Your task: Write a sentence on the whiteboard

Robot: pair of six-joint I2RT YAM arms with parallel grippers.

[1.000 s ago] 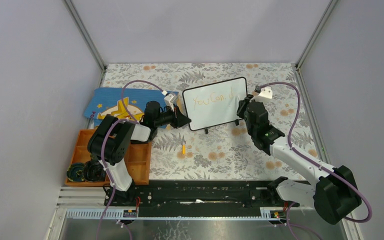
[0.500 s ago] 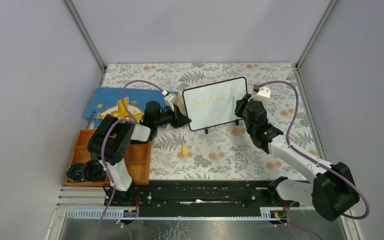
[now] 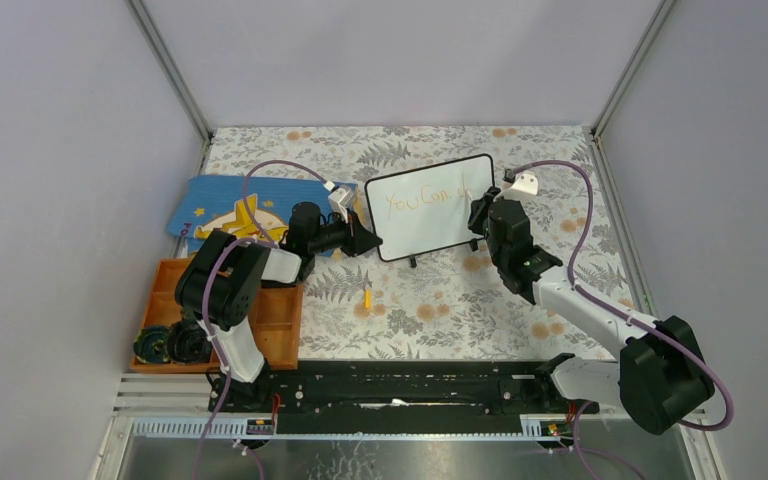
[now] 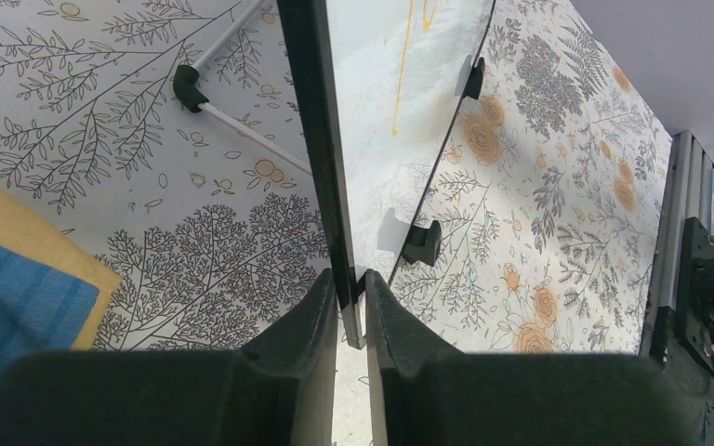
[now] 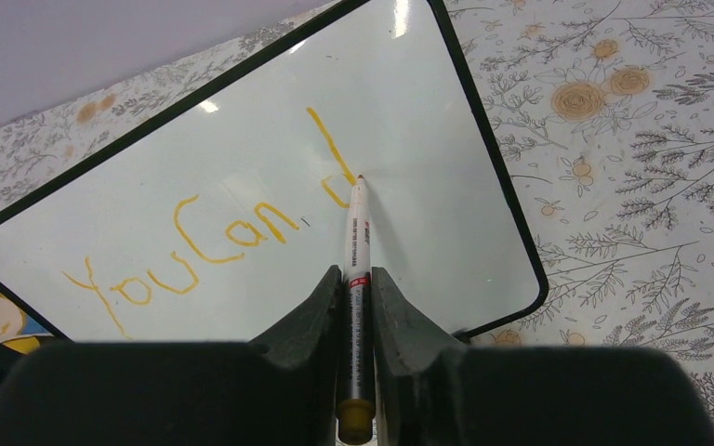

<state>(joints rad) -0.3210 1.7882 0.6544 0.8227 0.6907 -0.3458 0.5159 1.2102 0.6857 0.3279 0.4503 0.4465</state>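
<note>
The whiteboard (image 3: 430, 222) stands tilted on its small black feet at mid-table. Its left edge (image 4: 318, 139) is pinched between the fingers of my left gripper (image 4: 351, 279), which is shut on it (image 3: 368, 240). In orange, the sentence (image 5: 186, 246) reads "You Can" followed by a partly drawn letter (image 5: 333, 167). My right gripper (image 5: 356, 274) is shut on a white marker (image 5: 357, 232) with an orange end. The marker's tip touches the board beside that last letter. In the top view the right gripper (image 3: 478, 215) is at the board's right edge.
A blue star-patterned book (image 3: 220, 210) lies left of the board, under the left arm. An orange tray (image 3: 270, 320) with black parts (image 3: 165, 345) sits at the near left. A small orange cap (image 3: 367, 297) lies on the floral cloth in front of the board.
My right gripper has shifted slightly left along the board with the marker, and the last letter's stroke has grown. The left gripper and the board have stayed put.
</note>
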